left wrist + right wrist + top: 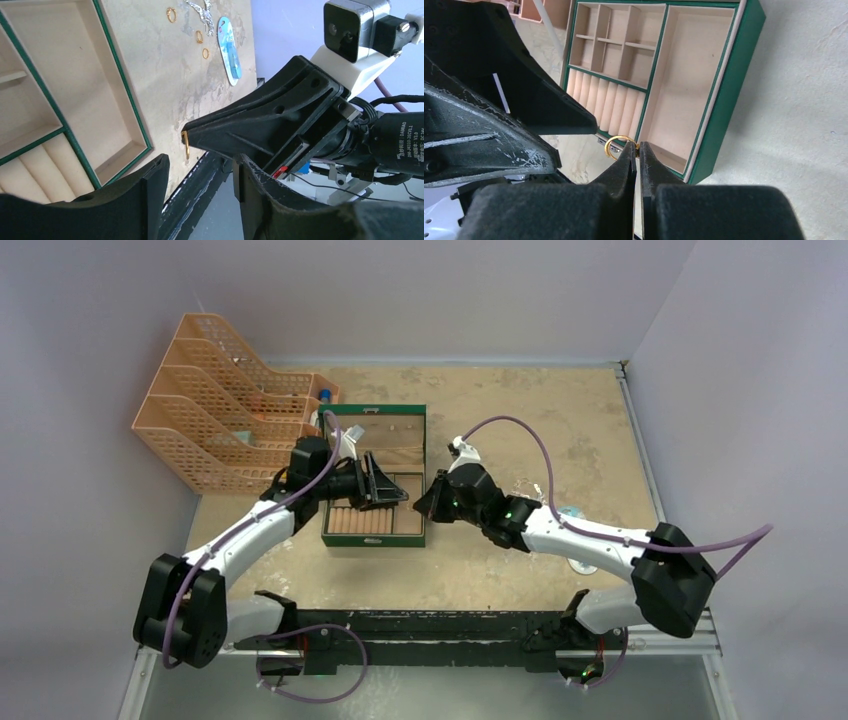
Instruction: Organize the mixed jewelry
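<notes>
My right gripper [638,148] is shut on a thin gold ring [618,142], pinching its edge at the fingertips, above the near right edge of the open green box [724,100]. The ring also shows in the left wrist view [186,146], at the tip of the right gripper's black wedge [260,120]. My left gripper [201,164] is open and empty, over the box [375,480], facing the right gripper [427,502]. Three more gold rings [171,15] and a silvery tangle [202,10] lie on the table right of the box.
A light-blue oval packet [230,50] lies beside the loose rings. The box has tan compartments and ring rolls [609,102]. Orange mesh file trays [225,410] stand at the back left. The black rail [450,625] runs along the table's near edge.
</notes>
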`<state>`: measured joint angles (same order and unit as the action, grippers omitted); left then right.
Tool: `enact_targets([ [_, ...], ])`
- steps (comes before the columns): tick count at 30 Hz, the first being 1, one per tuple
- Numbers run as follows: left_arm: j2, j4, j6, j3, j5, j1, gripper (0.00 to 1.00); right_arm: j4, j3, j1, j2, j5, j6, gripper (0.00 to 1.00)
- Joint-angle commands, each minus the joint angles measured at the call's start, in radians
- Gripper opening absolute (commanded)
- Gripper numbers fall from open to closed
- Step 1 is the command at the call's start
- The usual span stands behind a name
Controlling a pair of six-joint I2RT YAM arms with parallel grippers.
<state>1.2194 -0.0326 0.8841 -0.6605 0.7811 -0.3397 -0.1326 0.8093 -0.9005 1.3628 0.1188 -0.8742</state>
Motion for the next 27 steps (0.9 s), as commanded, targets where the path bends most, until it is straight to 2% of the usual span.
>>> enact_targets([
  [1,0.027,-0.104,0.031,0.010,0.032,-0.019,0.49,-0.082,0.009,-0.009,0.014,-0.033,-0.014,0.02],
  [5,0.061,-0.103,0.031,0.011,0.026,-0.030,0.48,-0.094,0.022,-0.014,0.030,-0.051,-0.011,0.02],
  [15,0.067,-0.073,0.012,0.013,-0.008,-0.030,0.25,-0.085,0.031,-0.015,0.050,-0.050,-0.021,0.02],
  [23,0.078,-0.066,0.002,0.017,-0.013,-0.030,0.22,-0.088,0.032,-0.015,0.052,-0.048,-0.029,0.01],
  [27,0.086,-0.038,-0.011,0.007,-0.022,-0.030,0.15,-0.082,0.036,-0.015,0.053,-0.050,-0.031,0.01],
])
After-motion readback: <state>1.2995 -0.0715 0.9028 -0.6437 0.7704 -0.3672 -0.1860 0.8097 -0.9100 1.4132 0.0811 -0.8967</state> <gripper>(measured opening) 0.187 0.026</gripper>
